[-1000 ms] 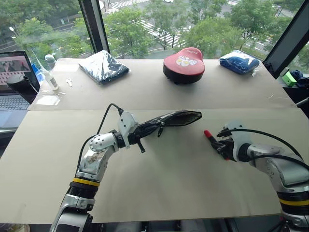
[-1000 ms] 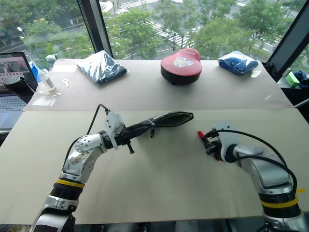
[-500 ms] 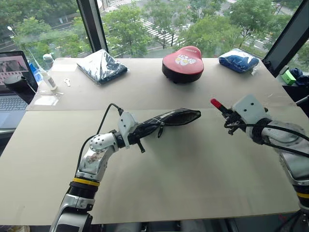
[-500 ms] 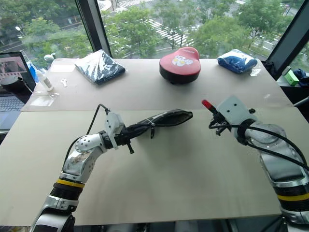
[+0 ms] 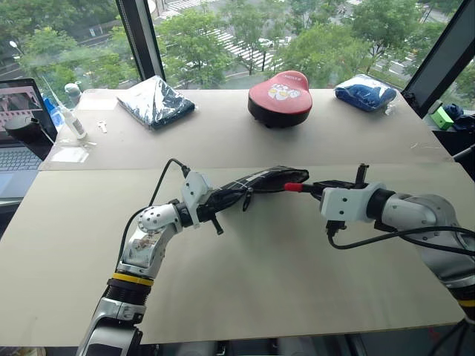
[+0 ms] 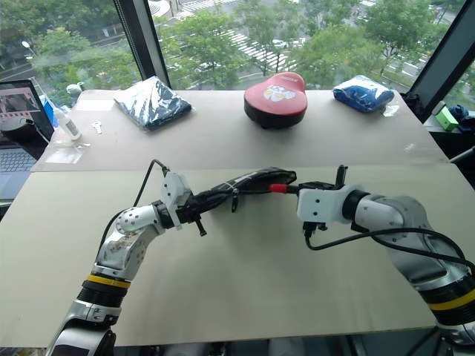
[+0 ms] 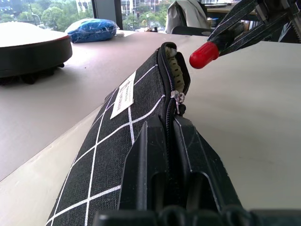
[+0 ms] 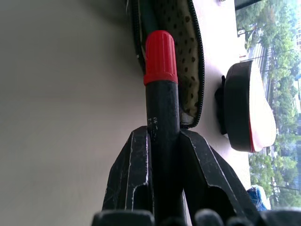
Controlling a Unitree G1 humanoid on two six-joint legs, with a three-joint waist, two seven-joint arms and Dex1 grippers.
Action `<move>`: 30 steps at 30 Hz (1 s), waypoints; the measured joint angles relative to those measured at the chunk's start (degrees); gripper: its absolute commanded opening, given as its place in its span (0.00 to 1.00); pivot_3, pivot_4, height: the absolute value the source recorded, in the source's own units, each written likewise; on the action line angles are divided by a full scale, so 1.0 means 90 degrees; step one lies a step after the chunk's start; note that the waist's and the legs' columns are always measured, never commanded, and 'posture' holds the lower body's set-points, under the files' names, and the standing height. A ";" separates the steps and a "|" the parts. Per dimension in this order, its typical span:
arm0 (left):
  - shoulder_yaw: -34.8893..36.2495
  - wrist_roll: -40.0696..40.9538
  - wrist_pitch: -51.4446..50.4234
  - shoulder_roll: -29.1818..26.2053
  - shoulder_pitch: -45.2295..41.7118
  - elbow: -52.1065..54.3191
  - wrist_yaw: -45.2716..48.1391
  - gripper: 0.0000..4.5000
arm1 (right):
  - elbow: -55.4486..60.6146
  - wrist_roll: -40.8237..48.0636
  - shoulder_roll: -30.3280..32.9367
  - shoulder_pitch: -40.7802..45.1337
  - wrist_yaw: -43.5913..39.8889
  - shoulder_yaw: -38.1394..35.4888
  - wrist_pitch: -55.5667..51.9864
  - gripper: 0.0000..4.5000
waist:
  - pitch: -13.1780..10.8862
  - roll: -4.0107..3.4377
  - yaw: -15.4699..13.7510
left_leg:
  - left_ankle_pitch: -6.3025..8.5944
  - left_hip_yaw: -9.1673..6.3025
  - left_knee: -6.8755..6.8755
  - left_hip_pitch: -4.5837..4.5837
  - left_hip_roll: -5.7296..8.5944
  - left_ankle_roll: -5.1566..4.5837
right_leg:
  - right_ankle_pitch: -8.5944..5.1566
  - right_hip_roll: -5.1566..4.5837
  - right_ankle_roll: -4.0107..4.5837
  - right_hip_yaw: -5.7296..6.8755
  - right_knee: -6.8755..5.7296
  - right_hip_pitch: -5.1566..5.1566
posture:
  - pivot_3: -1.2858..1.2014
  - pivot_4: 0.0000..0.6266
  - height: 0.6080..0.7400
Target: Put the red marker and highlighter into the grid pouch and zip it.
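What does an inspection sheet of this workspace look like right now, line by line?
Surface: beige table, two boards.
Job's things: grid pouch unzipped; red marker cap at its mouth.
Clutter: red-topped case, blue bundle, dark wrapped bundle, bottle, laptop.
End effectors: left end effector shut on pouch; right end effector shut on marker.
Cables: black leads on both arms.
Surroundings: windows, trees outside.

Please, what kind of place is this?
Probably an upper-floor office or lab: big windows overlook treetops and a street, a laptop sits open at the side, and the wide table serves as workbench.
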State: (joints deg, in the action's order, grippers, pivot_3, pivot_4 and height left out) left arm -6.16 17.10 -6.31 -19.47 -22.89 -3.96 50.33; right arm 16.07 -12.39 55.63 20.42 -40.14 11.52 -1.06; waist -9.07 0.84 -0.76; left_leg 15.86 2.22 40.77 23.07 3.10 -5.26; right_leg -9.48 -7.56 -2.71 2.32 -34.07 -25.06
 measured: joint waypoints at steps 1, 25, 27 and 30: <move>-0.0001 0.0000 -0.0001 -0.0011 0.0002 0.0000 0.0001 0.00 | -0.0104 -0.0089 -0.0091 0.0146 -0.0017 0.0097 0.0081 0.11 | 0.0000 0.0000 0.0005 | 0.0000 0.0000 0.0000 -0.0001 0.0000 0.0000 | 0.0000 0.0000 0.0000 0.0000 0.0000 0.0000 | 0.52 0.24 1.00; -0.0037 -0.0008 -0.0001 -0.0035 -0.0017 -0.0003 0.0049 0.00 | -0.2551 -0.1729 -0.2201 0.2033 0.0025 0.1418 0.2398 0.33 | 0.0000 -0.0001 0.0027 | -0.0007 -0.0001 -0.0004 -0.0001 0.0005 0.0012 | 0.0000 0.0004 0.0001 0.0001 -0.0003 -0.0005 | 0.52 0.24 1.00; -0.0038 -0.0008 -0.0001 -0.0037 -0.0010 -0.0001 0.0042 0.00 | -0.2555 -0.1630 -0.2260 0.2033 -0.0070 0.1399 0.2398 0.45 | 0.0000 -0.0001 0.0030 | -0.0007 -0.0001 -0.0004 -0.0001 0.0005 0.0012 | 0.0001 0.0004 0.0001 0.0001 -0.0003 -0.0005 | 0.52 0.24 1.00; -0.0033 -0.0005 -0.0001 -0.0039 -0.0011 0.0002 0.0029 0.00 | -0.2576 -0.1568 -0.2260 0.2031 -0.0063 0.1299 0.2290 0.60 | 0.0000 -0.0001 0.0032 | -0.0007 -0.0001 -0.0004 -0.0002 0.0005 0.0014 | 0.0001 0.0004 0.0001 0.0001 -0.0004 -0.0005 | 0.52 0.24 1.00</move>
State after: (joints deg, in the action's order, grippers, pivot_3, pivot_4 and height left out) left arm -6.46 17.05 -6.32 -19.82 -22.98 -3.94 50.59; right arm -7.11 -26.50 35.28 38.70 -40.70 23.21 19.55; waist -9.07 0.83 -0.48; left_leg 15.79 2.21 40.74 23.05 3.14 -5.14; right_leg -9.47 -7.52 -2.70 2.33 -34.10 -25.10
